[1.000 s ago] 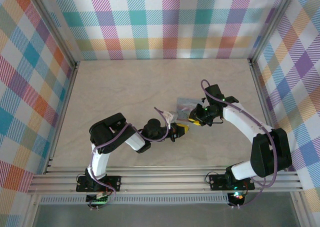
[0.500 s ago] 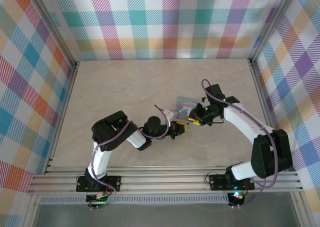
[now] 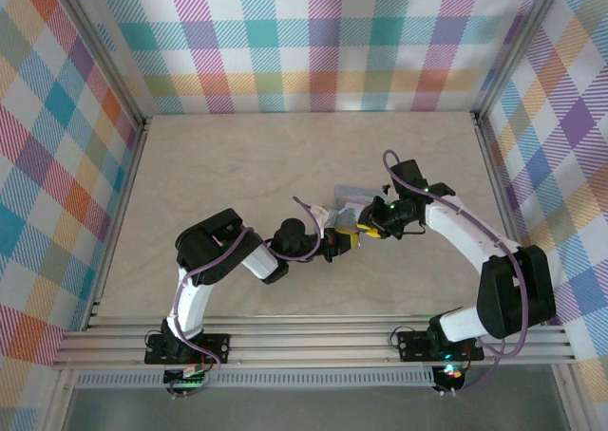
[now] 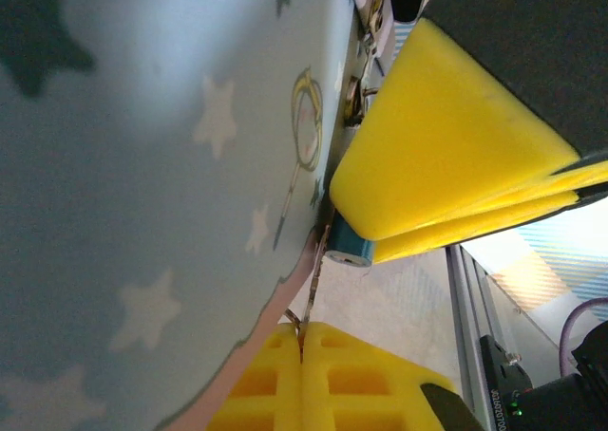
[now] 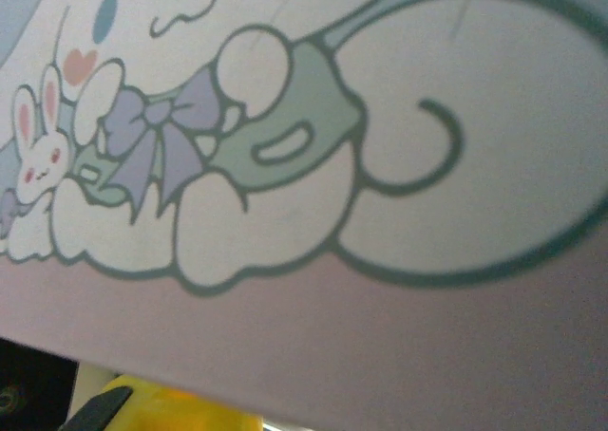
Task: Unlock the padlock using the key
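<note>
A pale blue-grey flat block is held off the table at mid-scene; its starred face [image 4: 142, 213] and its cartoon-printed face [image 5: 285, 165] sit very close to both wrist cameras. My right gripper [image 3: 369, 228] is shut on the padlock, its yellow fingers [image 4: 446, 156] clamped around a small teal barrel [image 4: 347, 246]. My left gripper [image 3: 346, 244] is shut on the key [image 4: 312, 284], a thin metal sliver rising from the closed yellow pads [image 4: 332, 374] to the teal barrel. Whether the key's tip is inside the barrel is hidden.
Plaid walls enclose the beige table [image 3: 237, 165] on three sides. Aluminium rails [image 3: 313, 341] run along the near edge by the arm bases. Purple cables [image 3: 404, 175] loop over both arms.
The left arm has edged slightly right toward the padlock. Both grippers keep their grips and stay together.
</note>
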